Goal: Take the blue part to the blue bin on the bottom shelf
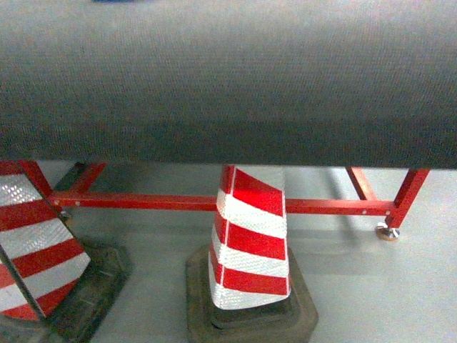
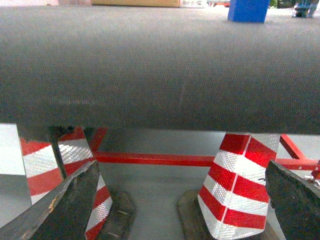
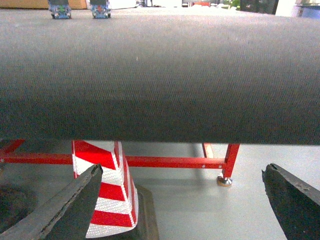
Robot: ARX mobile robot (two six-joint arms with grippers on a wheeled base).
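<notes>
Seemingly a rigid, light plastic block, the blue part [image 2: 248,10] sits far across the grey table [image 2: 160,75] at eleven o'clock, best pinched across flat sides. Left gripper [image 2: 180,205] and right gripper [image 3: 182,205] both gape empty.

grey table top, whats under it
Under the grey table top: a red frame, a levelling foot and two red-white cones. The cones' tips are covered.

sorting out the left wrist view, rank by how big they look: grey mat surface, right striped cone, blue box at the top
1. grey mat surface
2. right striped cone
3. blue box, though it sits farthest back, so it may only look small.
</notes>
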